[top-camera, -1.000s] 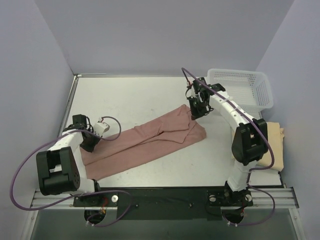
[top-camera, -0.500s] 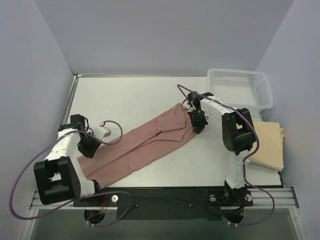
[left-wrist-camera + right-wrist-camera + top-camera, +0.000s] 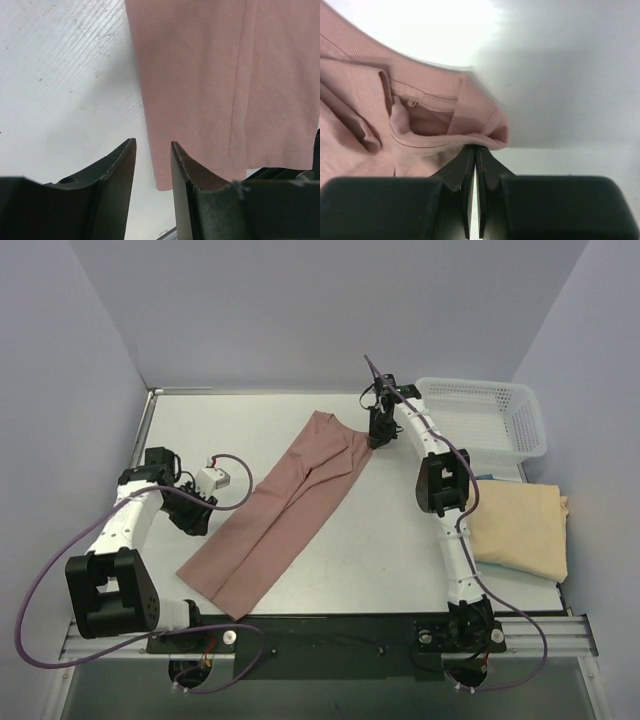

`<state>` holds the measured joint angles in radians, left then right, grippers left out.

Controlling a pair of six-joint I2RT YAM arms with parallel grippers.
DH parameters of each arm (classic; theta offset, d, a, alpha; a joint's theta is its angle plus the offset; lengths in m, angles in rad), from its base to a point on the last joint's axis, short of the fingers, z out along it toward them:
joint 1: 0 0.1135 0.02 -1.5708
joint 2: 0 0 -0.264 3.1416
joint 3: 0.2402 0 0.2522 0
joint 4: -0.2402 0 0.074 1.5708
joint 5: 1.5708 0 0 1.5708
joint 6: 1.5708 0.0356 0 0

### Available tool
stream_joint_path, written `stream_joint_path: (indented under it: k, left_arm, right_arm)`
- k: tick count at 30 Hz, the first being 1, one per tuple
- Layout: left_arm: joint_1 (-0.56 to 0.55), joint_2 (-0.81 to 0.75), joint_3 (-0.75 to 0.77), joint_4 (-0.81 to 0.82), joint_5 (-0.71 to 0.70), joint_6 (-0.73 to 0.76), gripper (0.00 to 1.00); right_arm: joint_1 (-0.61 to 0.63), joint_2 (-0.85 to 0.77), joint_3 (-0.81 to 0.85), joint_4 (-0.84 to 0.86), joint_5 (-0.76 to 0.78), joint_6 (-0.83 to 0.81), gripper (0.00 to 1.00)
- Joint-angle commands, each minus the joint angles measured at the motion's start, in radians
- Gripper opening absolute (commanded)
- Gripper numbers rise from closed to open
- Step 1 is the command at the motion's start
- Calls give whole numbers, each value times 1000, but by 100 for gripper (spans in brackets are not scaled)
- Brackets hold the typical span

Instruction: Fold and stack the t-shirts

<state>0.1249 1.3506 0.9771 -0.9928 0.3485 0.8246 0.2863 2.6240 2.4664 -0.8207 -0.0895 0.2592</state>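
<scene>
The dusty pink-brown t-shirt [image 3: 285, 505] lies folded lengthwise as a long strip, running diagonally from the far middle to the near left. My right gripper [image 3: 377, 437] is shut on its collar end [image 3: 470, 127] at the far end; in the right wrist view its fingers [image 3: 475, 150] pinch the ribbed neckline. My left gripper [image 3: 197, 521] is open and empty beside the strip's left edge. In the left wrist view [image 3: 152, 145] the shirt's hem corner [image 3: 167, 182] shows between the jaws, lying on the table. The pale tan-yellow t-shirt [image 3: 520, 532] lies folded at the right.
A white mesh basket [image 3: 485, 420] stands at the far right, just behind the tan shirt and close to the right arm. The table's metal rail [image 3: 320, 632] runs along the near edge. Walls close in the left, far and right sides.
My right gripper has pulled the collar end up to the far side, swinging the pink shirt to a steeper diagonal. Its near end has slid right, away from my left gripper.
</scene>
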Motion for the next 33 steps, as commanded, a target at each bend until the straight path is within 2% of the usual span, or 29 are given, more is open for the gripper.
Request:
stream_joint_path:
  k: [1,6,7,11,15,22,25,27,28,29,30,31,32,33]
  left_arm:
    - [-21,34,25,80,43,-107,44]
    - [-19,59,-1,111,-11,-122,44]
    - [-18,64,-14,118,-28,-116,44]
    - [-18,59,-103,155,-94,-64,45]
    - [-21,48,-173,163,-135,-25,47]
    - [-33,18,-250,148,-157,4,46]
    - [-62,7,-261,123,-115,-4,42]
    - [-94,-7,-271,108,-74,-8,42]
    - [-106,-14,-284,103,-59,-15,42]
    - [-151,-19,-294,102,-51,-18,42]
    - [-163,-31,-301,99,-45,-25,42]
    - [-186,-37,-310,94,-42,-36,42]
    - [-191,-63,-310,92,-31,-51,42]
    - [-191,-82,-313,88,-19,-51,43]
  right_arm:
    - [-70,-25,-21,127,-107,124,0]
    - [-65,-171,-88,202,-216,61,2]
    - [-62,-195,-115,215,-214,61,9]
    - [-55,-317,-311,256,-165,107,25]
    - [-55,-285,-357,236,-133,166,38]
    - [-56,-210,-347,212,-52,233,45]
    - [-67,-135,-293,210,-90,267,45]
    - [-72,-99,-258,210,-125,296,41]
    - [-72,-88,-242,210,-144,305,32]
    - [-76,-67,-210,210,-153,322,28]
    - [-81,-59,-198,215,-165,333,17]
    - [-90,-45,-173,219,-177,357,12]
    - [-101,-42,-169,241,-188,368,3]
    - [-108,-39,-165,265,-211,389,0]
